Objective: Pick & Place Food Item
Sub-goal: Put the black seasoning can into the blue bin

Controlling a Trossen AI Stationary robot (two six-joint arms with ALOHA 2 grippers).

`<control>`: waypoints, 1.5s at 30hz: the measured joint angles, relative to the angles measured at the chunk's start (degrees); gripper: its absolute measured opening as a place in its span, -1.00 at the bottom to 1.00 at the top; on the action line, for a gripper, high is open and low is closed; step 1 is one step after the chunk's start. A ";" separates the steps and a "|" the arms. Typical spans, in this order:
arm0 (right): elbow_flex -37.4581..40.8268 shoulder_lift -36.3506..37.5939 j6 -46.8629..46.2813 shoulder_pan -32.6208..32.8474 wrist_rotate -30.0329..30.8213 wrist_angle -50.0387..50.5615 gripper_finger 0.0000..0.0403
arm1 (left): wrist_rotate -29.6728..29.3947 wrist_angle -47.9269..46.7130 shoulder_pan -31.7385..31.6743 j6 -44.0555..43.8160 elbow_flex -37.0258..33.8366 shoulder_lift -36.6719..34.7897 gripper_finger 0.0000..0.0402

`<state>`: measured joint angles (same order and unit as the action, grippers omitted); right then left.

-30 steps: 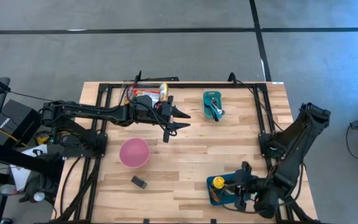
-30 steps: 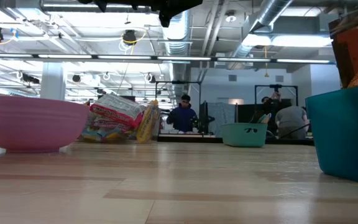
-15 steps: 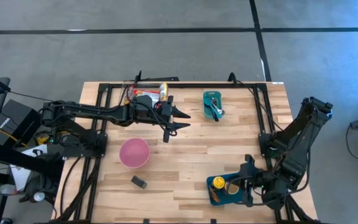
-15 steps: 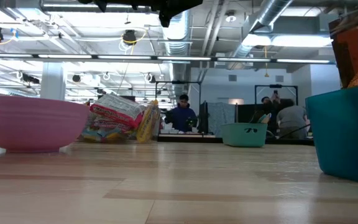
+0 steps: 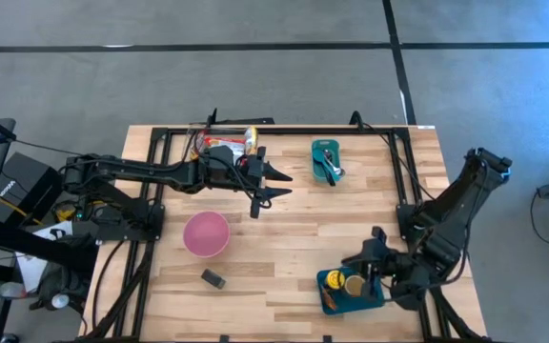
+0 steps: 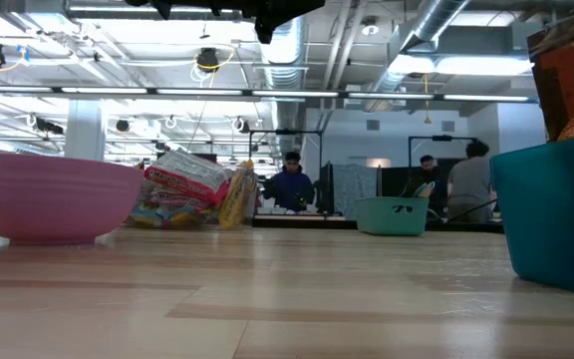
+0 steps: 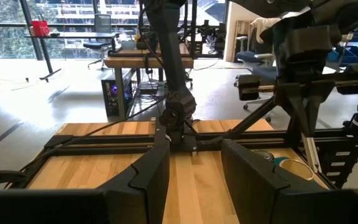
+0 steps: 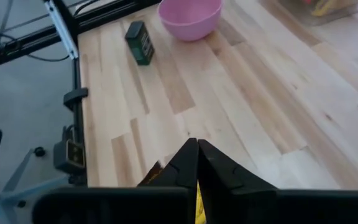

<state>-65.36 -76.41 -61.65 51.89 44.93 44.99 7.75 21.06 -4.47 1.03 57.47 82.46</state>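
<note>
Food tins sit in a teal bin (image 5: 351,295) at the table's near right edge, the right gripper (image 5: 362,258) pinched shut just above; the left gripper (image 5: 276,184), fingers narrowly parted and empty, hangs mid-table.

Open-plan robotics lab, exposed ceiling ducts (image 6: 436,25), workbenches (image 7: 148,61), office chairs (image 7: 101,38), people at desks (image 6: 289,184)

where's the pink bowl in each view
high view: pink bowl, left of table centre, beside the small dark box.
low view: far left, by the snack bags.
left wrist view: not in it.
right wrist view: top centre; same dark box beside it.
</note>
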 joint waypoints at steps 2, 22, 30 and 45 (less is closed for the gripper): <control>0.00 0.52 0.41 -1.36 0.02 -0.10 -0.99 | 0.00 0.00 0.00 0.00 0.00 0.00 -0.30; 0.00 4.14 3.04 -10.54 -0.37 -0.45 -1.00 | 0.02 7.84 2.38 -24.78 0.00 0.00 -0.30; 0.00 4.14 8.97 -11.66 -3.15 -0.41 -1.00 | 2.27 13.34 5.62 -37.86 0.00 0.00 -0.30; 0.00 4.09 11.27 -11.52 -3.27 1.15 -1.00 | 4.60 9.65 18.25 -40.92 -0.02 -6.04 -0.36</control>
<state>-65.36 -72.31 -50.38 40.37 41.66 46.14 12.34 30.71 13.78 -39.89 57.45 76.41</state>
